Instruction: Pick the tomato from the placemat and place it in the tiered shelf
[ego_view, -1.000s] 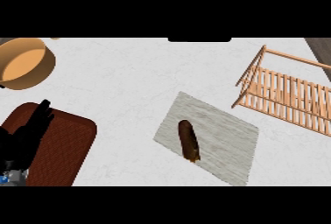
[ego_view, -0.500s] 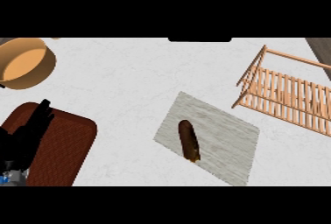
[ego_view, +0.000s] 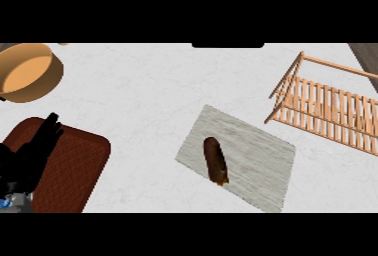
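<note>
1. The white tabletop (ego_view: 162, 85) carries everything; no reach has begun, so the first step is the approach.
2. The tiered shelf (ego_view: 328, 112), of wooden slats, stands at the right, near the placemat (ego_view: 251, 160).
3. The left hand (ego_view: 33, 155) rests over a reddish-brown board (ego_view: 70, 170), fingers straight and released; the right hand is out of sight.
4. A tan bowl (ego_view: 26, 72) sits far left.
5. The item on the placemat is a long brown thing (ego_view: 215, 161), not tomato-like; grasp it across its narrow width.
</note>
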